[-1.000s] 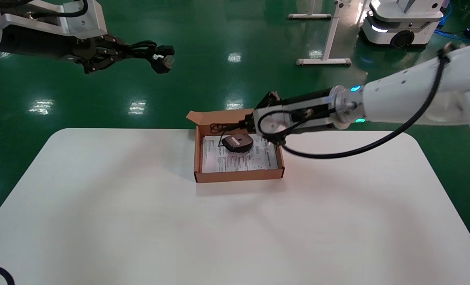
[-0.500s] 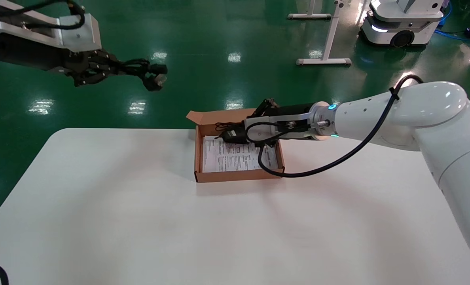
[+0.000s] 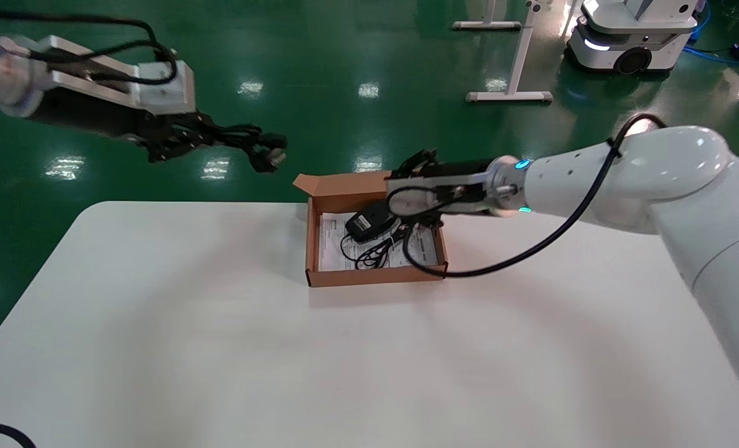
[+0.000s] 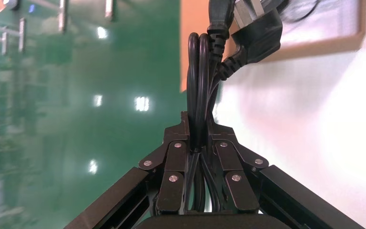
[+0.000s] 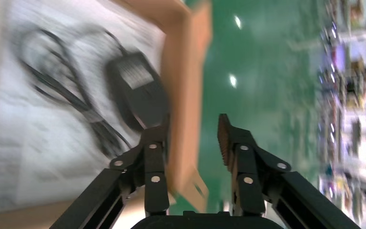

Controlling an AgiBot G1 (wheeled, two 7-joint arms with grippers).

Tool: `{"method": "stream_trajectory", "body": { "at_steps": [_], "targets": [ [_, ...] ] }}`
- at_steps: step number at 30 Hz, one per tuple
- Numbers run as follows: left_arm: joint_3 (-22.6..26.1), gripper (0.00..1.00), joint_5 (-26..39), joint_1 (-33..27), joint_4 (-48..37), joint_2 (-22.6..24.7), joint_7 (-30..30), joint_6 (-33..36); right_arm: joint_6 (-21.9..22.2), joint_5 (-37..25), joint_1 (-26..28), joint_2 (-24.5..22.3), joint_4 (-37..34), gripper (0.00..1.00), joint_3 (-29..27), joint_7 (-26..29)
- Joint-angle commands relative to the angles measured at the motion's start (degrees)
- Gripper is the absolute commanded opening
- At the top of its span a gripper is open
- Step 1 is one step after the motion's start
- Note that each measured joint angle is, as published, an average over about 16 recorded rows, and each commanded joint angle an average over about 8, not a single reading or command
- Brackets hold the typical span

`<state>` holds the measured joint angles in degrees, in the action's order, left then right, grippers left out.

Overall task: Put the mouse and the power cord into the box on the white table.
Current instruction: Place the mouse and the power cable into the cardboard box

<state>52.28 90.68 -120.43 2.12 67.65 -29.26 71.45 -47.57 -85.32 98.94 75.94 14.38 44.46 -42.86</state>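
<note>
Worktop: the white worktop (image 3: 220,323) lies nearest, wide and rounded at the corners; its near stretch is bare, and the box sits toward its far edge.
Box: the box (image 3: 376,275) is a shallow brown cardboard tray lined with a white printed sheet, its flap lid standing up along the far side; it lies directly under the right hand.
Mouse: the mouse rests inside the box on the sheet, toward the far side, just in front of the right hand's fingertips and free of them; its thin wire lies in loose loops on the sheet beside it (image 5: 138,93).
Right hand: the right hand (image 3: 407,180) hangs over the far rim of the box with its fingers apart and nothing between them; in the right wrist view the cardboard wall runs through the gap (image 5: 190,138), one finger on the box side, the other on the floor side.
Left hand: the left hand (image 3: 186,140) is raised over the green floor, beyond the worktop's far edge and well apart from the box; its fingers are clamped on the power cord (image 4: 199,119).
Power cord: the power cord (image 3: 254,142) sticks out past the left hand's fingertips as a tight bundle, its chunky plug (image 4: 257,33) at the outer end, pointing toward the box.
</note>
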Motion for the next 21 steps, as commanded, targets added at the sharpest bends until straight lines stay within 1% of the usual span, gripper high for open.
{"method": "stream_trajectory", "body": {
  "at_steps": [1,3,5,7,10,13,15,18,21],
  "targets": [
    [-0.2,0.0,-0.3,0.9,-0.2,0.6,0.0,0.3,1.2,0.4,1.2,-0.3,-0.8,1.0,0.4,0.7],
    [-0.8,0.0,-1.2,2.9,-0.1,2.6,-0.5,-0.5,1.5,0.8,3.5,-2.1,-3.2,1.0,0.0,1.2],
    [-1.5,0.0,-2.3,5.2,0.1,4.9,-1.2,-2.3,0.8,1.1,5.5,-4.3,-5.2,1.0,-0.4,1.4],
    [-2.2,0.0,-3.3,7.8,0.6,7.1,-1.9,-5.4,-1.0,1.3,7.2,-6.7,-6.9,1.0,-0.6,1.4],
    [-2.9,0.0,-4.6,12.2,2.6,9.5,-3.1,-11.3,-5.5,1.3,9.0,-10.2,-8.5,1.0,-0.6,0.8],
    [-3.0,0.0,-5.4,16.2,6.0,10.5,-3.7,-16.8,-10.0,1.0,10.2,-13.2,-9.7,1.0,-0.3,-0.1],
    [-2.8,0.0,-5.9,18.4,8.5,10.6,-3.7,-19.4,-12.3,0.8,10.8,-14.8,-10.4,1.0,-0.1,-0.8],
    [-2.0,0.0,-6.6,20.5,11.4,10.7,-2.9,-21.7,-14.0,0.4,11.2,-16.5,-11.4,1.0,0.1,-1.5],
    [-0.9,0.0,-7.3,21.5,13.6,10.7,-1.5,-22.6,-14.7,0.3,11.3,-17.6,-12.2,1.0,0.2,-2.0]
  ]
}}
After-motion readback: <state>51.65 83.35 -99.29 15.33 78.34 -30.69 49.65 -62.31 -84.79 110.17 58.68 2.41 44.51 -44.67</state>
